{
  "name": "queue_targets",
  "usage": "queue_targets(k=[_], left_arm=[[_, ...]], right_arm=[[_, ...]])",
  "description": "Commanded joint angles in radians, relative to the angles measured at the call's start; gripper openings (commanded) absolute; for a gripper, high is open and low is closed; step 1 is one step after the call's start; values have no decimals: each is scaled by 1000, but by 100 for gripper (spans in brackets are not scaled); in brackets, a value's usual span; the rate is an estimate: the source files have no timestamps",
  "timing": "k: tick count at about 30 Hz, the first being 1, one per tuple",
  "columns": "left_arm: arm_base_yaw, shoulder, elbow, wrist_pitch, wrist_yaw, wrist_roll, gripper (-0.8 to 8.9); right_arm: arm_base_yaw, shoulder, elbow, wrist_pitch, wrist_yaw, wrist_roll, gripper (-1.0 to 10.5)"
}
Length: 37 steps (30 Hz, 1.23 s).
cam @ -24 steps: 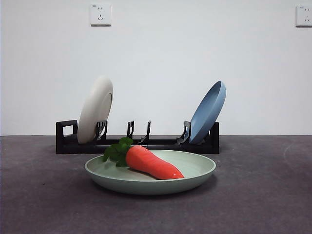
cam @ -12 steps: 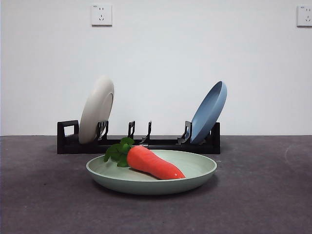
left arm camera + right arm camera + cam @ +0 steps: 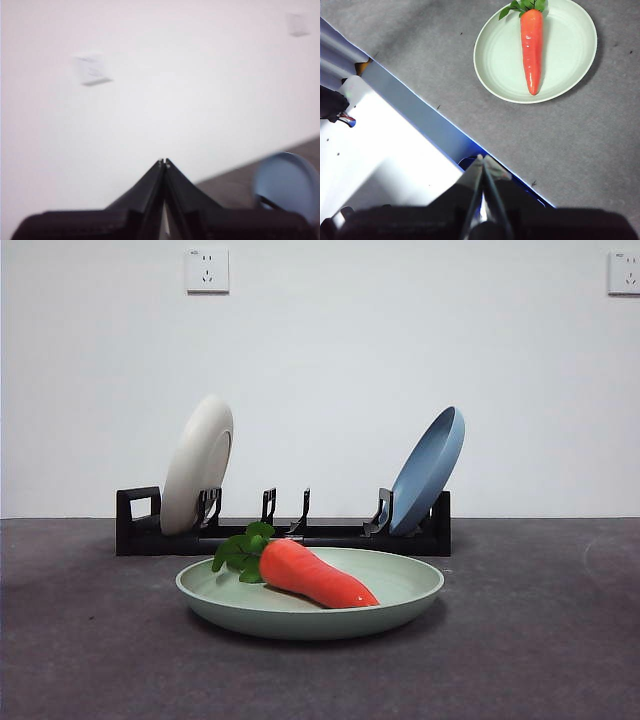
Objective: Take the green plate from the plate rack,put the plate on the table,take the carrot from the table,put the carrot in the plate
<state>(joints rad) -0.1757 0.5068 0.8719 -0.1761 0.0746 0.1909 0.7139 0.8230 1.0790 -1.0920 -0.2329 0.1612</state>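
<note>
Front view: the green plate (image 3: 310, 596) lies flat on the dark grey worktop (image 3: 540, 640), with the carrot (image 3: 315, 574) resting inside it. The carrot's green leaves point toward 10 o'clock near the plate's rim, and its orange tip reaches toward 4 o'clock, close to the plate's near rim.

Just behind the plate, at 12 o'clock, the black plate rack (image 3: 283, 532) runs across the worktop, its square loop at the 9 o'clock end. A cream-white plate (image 3: 196, 466) stands tilted in the holders beside that loop. A blue plate (image 3: 427, 471) leans in the holders at the 3 o'clock end. The middle holders stand bare. Two wall sockets (image 3: 207, 270) sit high on the white wall behind. No arm shows in this view.

Right wrist view, from well above: the right gripper (image 3: 483, 159) hangs with its fingers pressed together, holding nothing, well apart from the plate (image 3: 535, 50). The carrot (image 3: 531, 48) lies along the plate's middle, leaves at the rim. A white and blue structure (image 3: 390, 150) lies under the gripper, beside the worktop (image 3: 590, 150).

Left wrist view, blurred: the left gripper (image 3: 164, 162) also has its fingers closed and empty, facing the white wall, with the blue plate (image 3: 285, 182) low at the edge.
</note>
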Motion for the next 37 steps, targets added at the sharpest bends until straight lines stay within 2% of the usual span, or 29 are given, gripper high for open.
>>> queue_targets(k=[1, 5, 10, 19, 24, 30, 37], left_arm=[[58, -93, -173, 90, 8, 11, -3], [121, -215, -366, 124, 7, 9, -3], [180, -357, -580, 122, 6, -34, -3], [228, -486, -816, 113, 6, -146, -3], [228, -505, -868, 87, 7, -187, -3], [228, -505, -868, -2, 6, -191, -3], [228, -505, -868, -3, 6, -191, -3]], right_arm=[[2, -2, -4, 6, 0, 6, 1], [2, -2, -4, 6, 0, 6, 1], [2, -2, -4, 6, 0, 6, 1], [2, -2, -4, 6, 0, 6, 1], [2, -2, -4, 6, 0, 6, 1], [2, -2, -4, 6, 0, 6, 1], [2, -2, -4, 6, 0, 6, 1]])
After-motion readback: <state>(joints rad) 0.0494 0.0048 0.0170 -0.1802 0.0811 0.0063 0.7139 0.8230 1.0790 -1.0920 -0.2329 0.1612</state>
